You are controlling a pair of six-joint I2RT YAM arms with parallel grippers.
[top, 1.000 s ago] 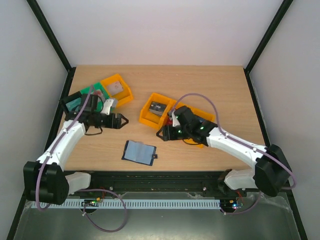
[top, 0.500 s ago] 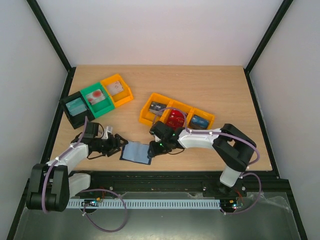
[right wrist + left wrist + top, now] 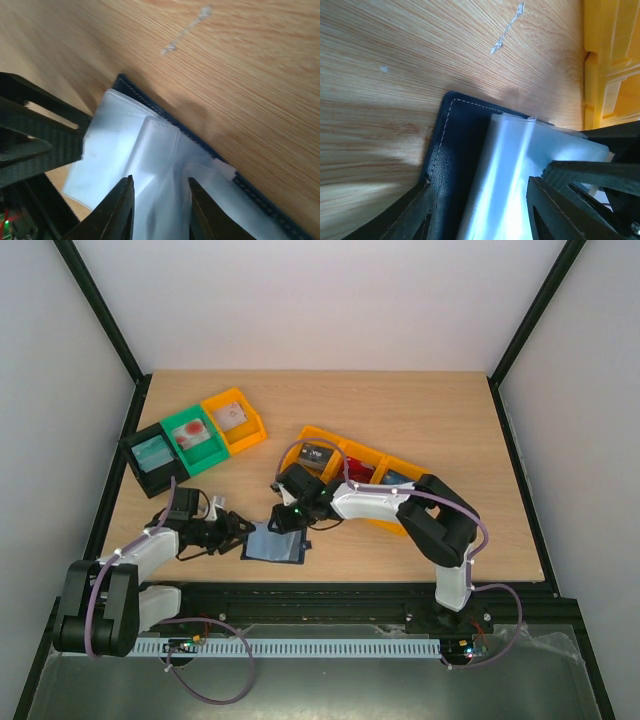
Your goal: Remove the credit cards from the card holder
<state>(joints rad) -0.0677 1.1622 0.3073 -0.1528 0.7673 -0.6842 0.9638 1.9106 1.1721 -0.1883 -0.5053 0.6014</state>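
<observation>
Top view: both arms have swung in; the left gripper (image 3: 236, 530) and right gripper (image 3: 284, 517) now flank the card holder (image 3: 275, 545), lower centre

Left wrist: jaws spread astride its navy edge

Right wrist: fingers (image 3: 120, 210) parted over the pale pocket (image 3: 150, 150), which looks empty

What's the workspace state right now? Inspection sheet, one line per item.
Surface: wooden table; pale scuff near the holder.
Job's things: card holder lies open at the near edge, pale pockets up; no card visible inside. Credit cards lie in the tray and bins.
Clutter: orange three-compartment tray at centre; small bins at far left.
Tools: left tool has jaws parted over the holder's left edge; right tool is on the pale pockets, grip unclear.
Cables: purple cables run along both arms.
Surroundings: white walls, black frame posts.
</observation>
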